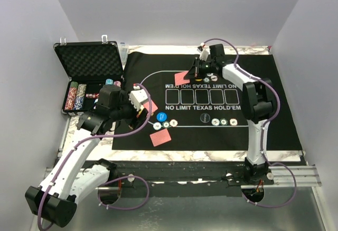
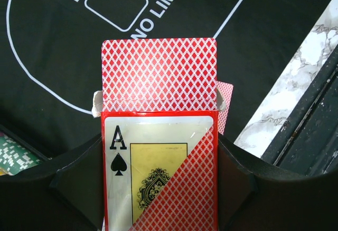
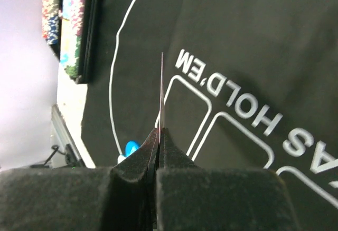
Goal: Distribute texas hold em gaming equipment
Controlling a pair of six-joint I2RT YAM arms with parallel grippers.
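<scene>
My R hand (image 3: 159, 154) is shut on 1 card (image 3: 161, 94), over far side of mat (image 1: 274, 115). Wrist cam: only its thin edge, pointing straight out; top cam: red back. My L hand (image 2: 158, 189) grips card box (image 2: 153, 157) by its sides, long way pointing out, over mat's left end.

A robot lab's test booth: plain white panels (image 1: 174, 9) rise beyond the right end effector (image 1: 194, 71), enclosing a marble-patterned surface (image 1: 211, 155).

Marble table (image 1: 211, 156) carries black felt mat (image 1: 288, 115) and open case (image 1: 90, 62).
</scene>
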